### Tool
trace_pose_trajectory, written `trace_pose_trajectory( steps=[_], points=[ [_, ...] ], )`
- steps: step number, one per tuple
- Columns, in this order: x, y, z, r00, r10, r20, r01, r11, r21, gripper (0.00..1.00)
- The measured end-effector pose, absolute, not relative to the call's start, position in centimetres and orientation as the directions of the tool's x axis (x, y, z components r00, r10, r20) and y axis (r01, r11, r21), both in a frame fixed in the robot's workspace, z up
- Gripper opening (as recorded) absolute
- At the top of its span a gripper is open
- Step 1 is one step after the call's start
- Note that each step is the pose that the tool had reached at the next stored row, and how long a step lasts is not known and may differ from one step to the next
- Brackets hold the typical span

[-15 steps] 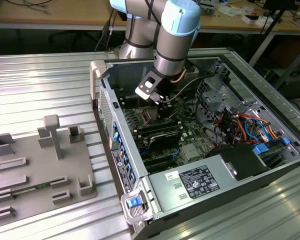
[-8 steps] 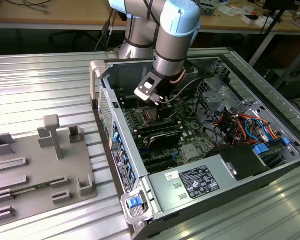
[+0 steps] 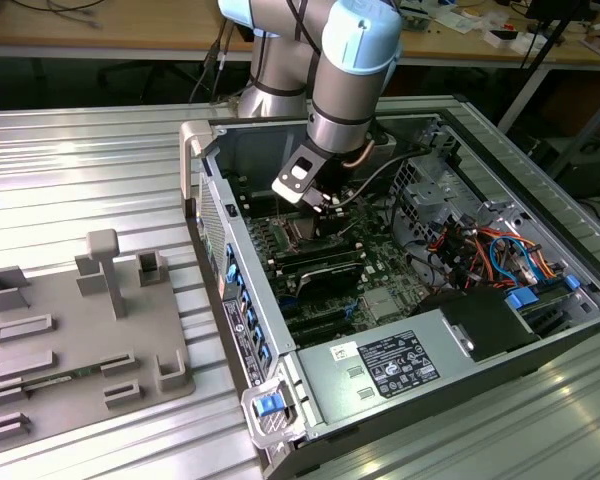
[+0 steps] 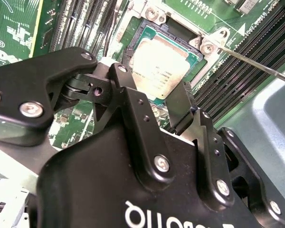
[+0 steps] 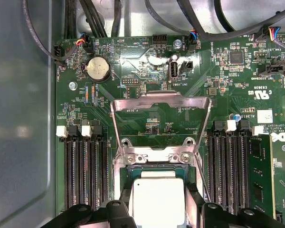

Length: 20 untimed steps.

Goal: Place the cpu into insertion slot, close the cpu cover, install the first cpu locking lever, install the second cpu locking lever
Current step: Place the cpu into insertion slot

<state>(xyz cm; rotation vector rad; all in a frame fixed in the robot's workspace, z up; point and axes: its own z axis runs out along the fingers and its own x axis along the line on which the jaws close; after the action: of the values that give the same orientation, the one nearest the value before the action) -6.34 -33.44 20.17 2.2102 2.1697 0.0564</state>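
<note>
Pincer [image 4: 152,80] hung low over the insertion slot [image 5: 156,167], straddling the cpu [image 4: 164,64], which lay flat in that slot. From where I stood it could not be told whether the tool clamped the chip or stood clear of it. Just beyond the chip the cpu cover [image 5: 133,99] stood swung up on its hinge, not yet closed. One thin locking lever [image 4: 256,64] jutted free beside the slot. Memory slots [image 5: 85,161] flanked it on both sides of the motherboard [image 5: 133,61].

In the exterior view the arm reached into the open computer case [image 3: 242,330], working toward ten o'clock of the board. A grey parts tray [image 3: 70,330] lay at about nine o'clock of the case, on the exterior view's left.

The danger looked plain. A chip sitting slightly askew, or dragged as the tool rose, could bend the slot's pins, and the loose lever could snag.
</note>
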Motion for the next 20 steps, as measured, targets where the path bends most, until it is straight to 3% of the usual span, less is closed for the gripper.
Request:
trace_pose_trajectory(
  steps=[13, 15, 16, 20],
  points=[
    [-6.34, -33.44, 20.14, 0.019, 1.000, -0.005, 0.998, -0.018, 0.057, 0.53],
    [-6.34, -33.43, 20.12, 0.019, 1.000, -0.004, 0.998, -0.018, 0.057, 0.55],
    [-6.34, -33.44, 20.13, 0.019, 1.000, -0.005, 0.998, -0.018, 0.057, 0.61],
    [-6.34, -33.44, 20.13, 0.019, 1.000, -0.005, 0.998, -0.018, 0.057, 0.61]
  ],
)
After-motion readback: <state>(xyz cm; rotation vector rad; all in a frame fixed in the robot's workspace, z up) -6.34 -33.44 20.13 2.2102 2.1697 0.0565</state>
